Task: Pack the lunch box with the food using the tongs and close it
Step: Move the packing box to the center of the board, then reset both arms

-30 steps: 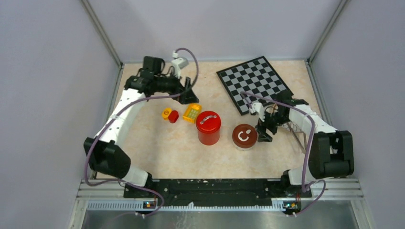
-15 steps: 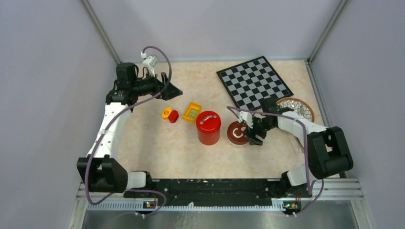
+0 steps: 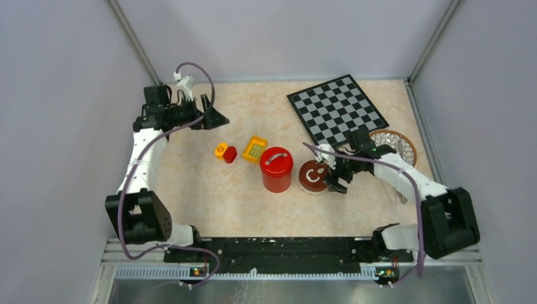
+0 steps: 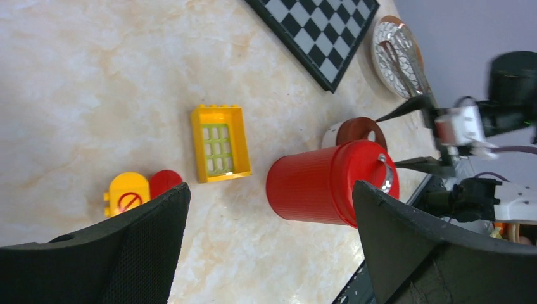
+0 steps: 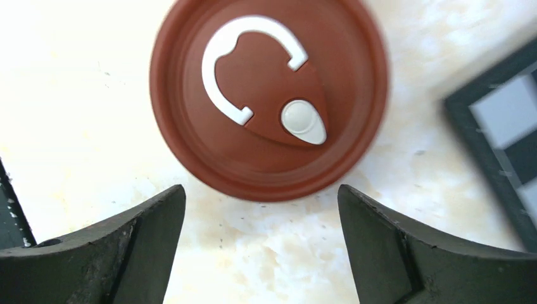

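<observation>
Beige marbled tabletop [image 3: 209,190], grey walls [image 3: 285,31], left hand [image 3: 217,118] open, empty, right hand [image 3: 337,180] open beside lunch box [image 3: 313,175]

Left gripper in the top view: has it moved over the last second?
Yes. The left gripper has pulled back leftward, away from the yellow block, which stayed put.

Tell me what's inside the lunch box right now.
Only its reddish-brown lid with a white loop handle shows on the lunch box; whatever is inside is covered.
</observation>
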{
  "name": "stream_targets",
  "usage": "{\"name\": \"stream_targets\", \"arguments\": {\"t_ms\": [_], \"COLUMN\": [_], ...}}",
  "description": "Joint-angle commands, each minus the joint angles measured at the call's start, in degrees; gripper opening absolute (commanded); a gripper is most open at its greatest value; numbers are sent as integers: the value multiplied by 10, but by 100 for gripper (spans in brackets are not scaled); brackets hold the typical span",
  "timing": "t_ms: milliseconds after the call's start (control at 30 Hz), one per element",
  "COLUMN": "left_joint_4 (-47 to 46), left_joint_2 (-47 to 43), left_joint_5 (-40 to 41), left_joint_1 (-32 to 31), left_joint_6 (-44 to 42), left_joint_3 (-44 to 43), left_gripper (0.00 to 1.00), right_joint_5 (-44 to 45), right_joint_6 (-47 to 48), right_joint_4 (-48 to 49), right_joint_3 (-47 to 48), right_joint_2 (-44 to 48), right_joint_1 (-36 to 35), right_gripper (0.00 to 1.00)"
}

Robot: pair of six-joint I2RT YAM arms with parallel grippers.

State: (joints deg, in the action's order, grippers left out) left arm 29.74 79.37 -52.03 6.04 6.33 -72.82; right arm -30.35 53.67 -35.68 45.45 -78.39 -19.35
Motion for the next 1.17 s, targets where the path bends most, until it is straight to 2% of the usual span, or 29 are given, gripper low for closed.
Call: {"name": "stream_targets", "arguments": {"t_ms": [0,133,300,500,633,833,1133], "left_joint_4": [55,85,68,29,-9,-33,-50], "left_joint_2": [46,81,92,88,72,42,0], "left_joint_5": [9,29,45,73,102,131,170], "left_joint_1": [21,42,80,98,99,99,99], "left_joint_6": [-56,-100,-122,-149,-158,-172,-173], "left_joint_3": [-44,-75,-64,11,67,118,148], "left_gripper": [99,99,99,99,99,99,99], "right_joint_5": [-19,-60,-108,-167,-150,-112,-119], "right_joint_6": [-57,-125,-228,-337,-392,-400,-398], "right_joint_4": [-8,-8,7,76,130,154,153], "right_joint_3": [38,83,140,135,113,80,72], "right_joint_2": [110,143,133,99,68,34,29], "right_joint_1": [6,75,186,333,404,432,435], "right_gripper": [92,96,96,96,96,95,93]}}
